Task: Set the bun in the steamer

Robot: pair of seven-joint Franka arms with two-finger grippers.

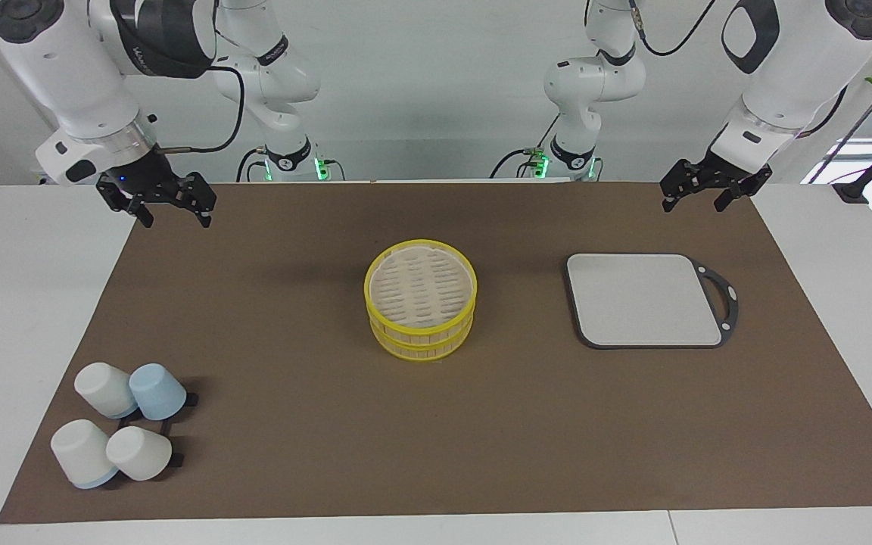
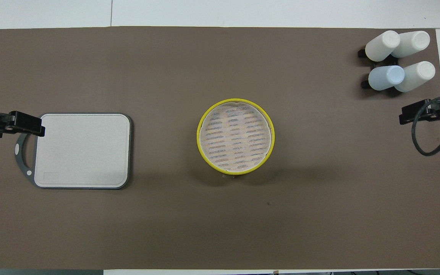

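Note:
The steamer (image 1: 421, 310) (image 2: 236, 136) is a round yellow-rimmed basket in two stacked tiers with a pale slatted top, standing in the middle of the brown mat. No bun shows in either view; it is hidden or out of view. My right gripper (image 1: 173, 218) (image 2: 406, 115) hangs open and empty over the mat's corner at the right arm's end. My left gripper (image 1: 693, 203) (image 2: 36, 128) hangs open and empty over the mat's edge at the left arm's end, near the cutting board's handle.
A grey cutting board (image 1: 644, 299) (image 2: 82, 150) with a dark handle lies beside the steamer toward the left arm's end. Several pale and light-blue upturned cups (image 1: 118, 431) (image 2: 395, 61) stand on a small rack, farther from the robots, at the right arm's end.

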